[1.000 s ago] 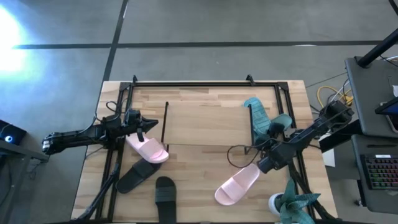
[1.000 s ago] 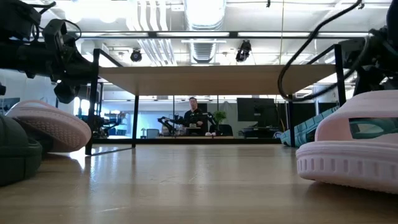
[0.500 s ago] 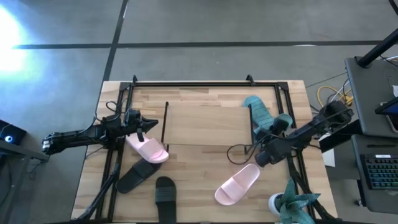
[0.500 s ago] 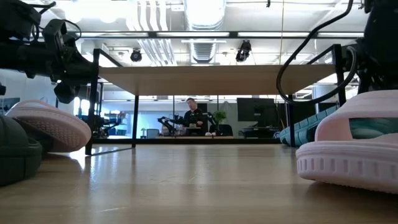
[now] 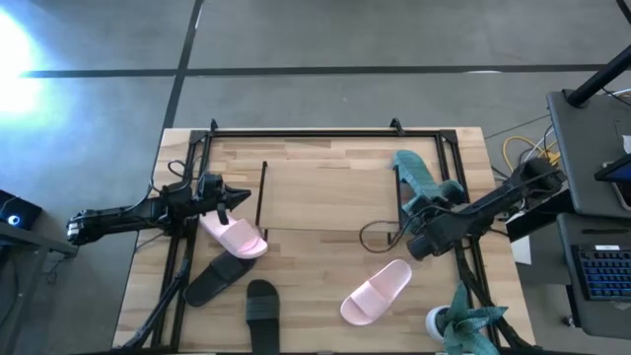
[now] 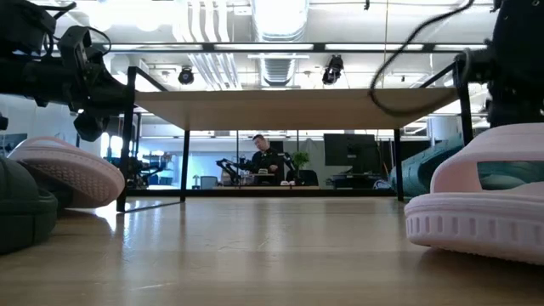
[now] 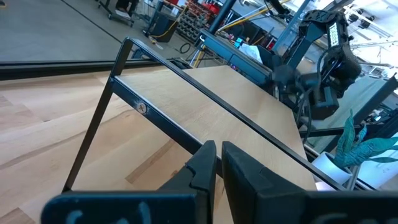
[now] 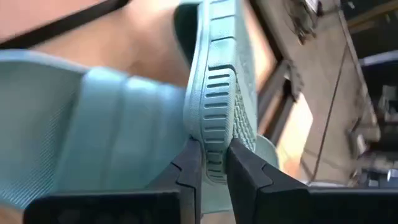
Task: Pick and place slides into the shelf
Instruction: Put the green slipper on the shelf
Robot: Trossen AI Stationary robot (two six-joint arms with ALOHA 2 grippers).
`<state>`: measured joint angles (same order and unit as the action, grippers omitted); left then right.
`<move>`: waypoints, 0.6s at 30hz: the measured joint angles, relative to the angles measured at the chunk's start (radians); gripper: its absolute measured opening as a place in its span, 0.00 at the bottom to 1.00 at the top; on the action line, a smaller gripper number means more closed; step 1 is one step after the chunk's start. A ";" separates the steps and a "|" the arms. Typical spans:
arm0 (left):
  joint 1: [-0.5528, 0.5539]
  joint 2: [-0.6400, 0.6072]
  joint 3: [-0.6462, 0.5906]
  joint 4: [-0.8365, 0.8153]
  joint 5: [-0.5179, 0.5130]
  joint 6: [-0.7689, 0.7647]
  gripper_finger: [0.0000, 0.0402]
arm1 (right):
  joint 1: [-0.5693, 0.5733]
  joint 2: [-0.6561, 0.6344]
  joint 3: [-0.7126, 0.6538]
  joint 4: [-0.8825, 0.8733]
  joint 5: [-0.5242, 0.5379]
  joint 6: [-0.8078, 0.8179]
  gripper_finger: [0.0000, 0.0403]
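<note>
A teal slide lies by the right end of the shelf, and my right gripper is shut on it. My left gripper hovers shut and holds nothing, just beyond a pink slide at the left. In the left wrist view it faces the shelf's black rods. A second pink slide rests sole-down near the front right. Two black slides lie near the front left. My right gripper pinches the ribbed side edge of the teal slide's sole between its two fingers. The fingers come from the table's near right side and lie across the sole's rim. The sole stands on edge in the hold; I cannot tell whether it is off the table.
A large black tube frame runs around the table's far and side edges. A cable loops over the table near the right arm. A white pot with a teal plant stands at the front right corner. A person sits far behind the table.
My right gripper has moved a little up and toward the table's far edge, at the teal slide, and has taken hold of it. The teal slide has shifted slightly. The pink slide stays on the table.
</note>
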<state>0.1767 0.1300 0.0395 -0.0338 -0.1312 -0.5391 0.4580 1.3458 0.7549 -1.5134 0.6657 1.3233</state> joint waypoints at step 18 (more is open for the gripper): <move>0.000 0.000 0.000 0.000 0.000 0.000 0.03 | -0.143 -0.219 0.241 -0.055 0.520 0.302 0.08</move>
<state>0.1768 0.1303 0.0395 -0.0334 -0.1311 -0.5389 0.3150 1.1270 0.9956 -1.5685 1.1853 1.6258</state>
